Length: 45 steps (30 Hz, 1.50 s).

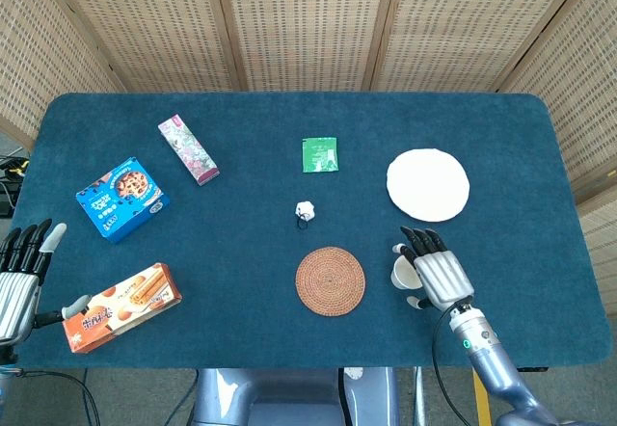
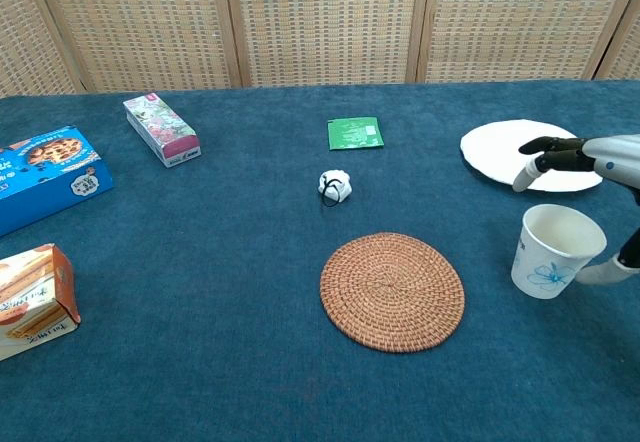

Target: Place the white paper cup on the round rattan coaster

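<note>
The left hand [image 1: 19,277] hangs at the table's [image 1: 241,252] left edge with fingers spread, holding nothing, an orange biscuit box [image 1: 121,306] just to its right. Well right of that lies the round rattan coaster [image 2: 392,290], bare, and just beyond it the white paper cup [image 2: 556,250] stands upright on the cloth. The right hand [image 1: 436,272] reaches over and around the cup, fingers apart above its rim, thumb low beside its wall, not yet clasped

The white paper cup [image 2: 556,250] stands upright at the right of the frame on the blue tabletop [image 2: 220,292], apart from the round rattan coaster [image 2: 392,290] at lower centre. The right hand [image 2: 590,177] reaches in from the right edge, fingers [image 2: 545,148] above the cup's rim and thumb [image 2: 603,273] low beside its wall. Behind lies a white plate [image 2: 505,152]. A green packet [image 2: 355,132] and a small white object [image 2: 335,186] sit mid-frame; three boxes line the left
</note>
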### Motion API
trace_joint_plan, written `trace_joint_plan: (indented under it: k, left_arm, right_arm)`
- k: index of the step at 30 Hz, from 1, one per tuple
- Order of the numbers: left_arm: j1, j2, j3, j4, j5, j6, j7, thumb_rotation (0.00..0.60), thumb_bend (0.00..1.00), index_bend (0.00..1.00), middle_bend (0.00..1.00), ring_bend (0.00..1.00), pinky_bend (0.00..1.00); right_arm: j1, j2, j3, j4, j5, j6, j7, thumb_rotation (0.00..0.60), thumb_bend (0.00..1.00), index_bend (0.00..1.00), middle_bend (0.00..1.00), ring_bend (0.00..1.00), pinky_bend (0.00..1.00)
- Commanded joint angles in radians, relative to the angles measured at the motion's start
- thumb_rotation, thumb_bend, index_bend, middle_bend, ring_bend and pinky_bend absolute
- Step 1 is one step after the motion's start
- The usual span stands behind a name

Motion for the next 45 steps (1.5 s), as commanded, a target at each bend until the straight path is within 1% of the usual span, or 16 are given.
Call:
trace_joint_plan:
  k: [1, 10, 13, 15, 17, 20, 22, 28, 33, 36, 39, 45]
  left_arm:
    - [-0.001, 0.000, 0.000, 0.000, 0.000, -0.001, 0.000, 0.000, 0.08, 0.00, 0.00, 0.00, 0.00]
    - [-0.002, -0.002, 0.000, 0.003, 0.001, -0.004, 0.001, 0.000, 0.08, 0.00, 0.00, 0.00, 0.00]
    - [-0.003, -0.004, 0.000, 0.004, 0.000, -0.006, 0.003, 0.000, 0.08, 0.00, 0.00, 0.00, 0.00]
    - [-0.003, -0.005, 0.001, 0.004, 0.003, -0.004, 0.005, 0.000, 0.08, 0.00, 0.00, 0.00, 0.00]
    - [-0.003, -0.005, 0.000, 0.003, 0.003, -0.003, 0.006, 0.000, 0.08, 0.00, 0.00, 0.00, 0.00]
    - [-0.003, -0.005, 0.001, 0.003, 0.004, -0.003, 0.007, 0.000, 0.08, 0.00, 0.00, 0.00, 0.00]
    - [-0.002, -0.005, 0.001, 0.003, 0.005, -0.001, 0.006, 0.000, 0.08, 0.00, 0.00, 0.00, 0.00]
    - [-0.002, -0.003, -0.002, 0.004, 0.000, 0.000, -0.001, 0.000, 0.08, 0.00, 0.00, 0.00, 0.00]
    - [-0.002, -0.001, -0.002, 0.004, 0.001, 0.002, -0.006, 0.000, 0.08, 0.00, 0.00, 0.00, 0.00]
    - [-0.001, 0.001, -0.003, 0.005, 0.000, 0.003, -0.012, 0.000, 0.08, 0.00, 0.00, 0.00, 0.00]
    - [-0.001, 0.002, -0.004, 0.006, 0.000, 0.004, -0.017, 0.000, 0.08, 0.00, 0.00, 0.00, 0.00]
    - [0.001, 0.004, -0.003, 0.007, 0.003, 0.011, -0.023, 0.000, 0.08, 0.00, 0.00, 0.00, 0.00]
  right_arm:
    - [0.013, -0.008, 0.001, 0.015, 0.025, -0.009, -0.010, 0.600, 0.03, 0.20, 0.00, 0.00, 0.01]
    - [0.032, -0.012, -0.003, 0.072, 0.105, -0.037, -0.007, 0.600, 0.03, 0.21, 0.00, 0.00, 0.01]
    - [0.035, -0.015, -0.008, 0.089, 0.117, -0.044, 0.005, 0.600, 0.03, 0.27, 0.00, 0.00, 0.01]
    - [0.034, -0.024, -0.010, 0.099, 0.107, -0.038, 0.028, 0.600, 0.03, 0.37, 0.03, 0.00, 0.01]
    - [0.033, -0.034, -0.016, 0.109, 0.085, -0.026, 0.038, 0.600, 0.03, 0.43, 0.06, 0.00, 0.01]
    - [0.037, -0.042, -0.020, 0.113, 0.072, -0.021, 0.044, 0.600, 0.03, 0.47, 0.09, 0.00, 0.01]
    - [0.044, -0.047, -0.018, 0.110, 0.072, -0.022, 0.041, 0.600, 0.03, 0.48, 0.10, 0.00, 0.01]
    - [0.071, -0.050, -0.005, 0.061, 0.073, -0.019, 0.006, 0.600, 0.03, 0.48, 0.10, 0.00, 0.01]
    - [0.111, -0.046, 0.021, -0.021, 0.097, -0.015, -0.071, 0.600, 0.03, 0.49, 0.11, 0.00, 0.01]
    - [0.138, -0.046, 0.039, -0.082, 0.129, -0.009, -0.120, 0.600, 0.03, 0.49, 0.11, 0.00, 0.01]
    - [0.163, -0.060, 0.046, -0.135, 0.161, -0.009, -0.159, 0.600, 0.03, 0.49, 0.11, 0.00, 0.01]
    - [0.215, -0.127, 0.055, -0.140, 0.236, -0.009, -0.217, 0.600, 0.03, 0.49, 0.11, 0.00, 0.01]
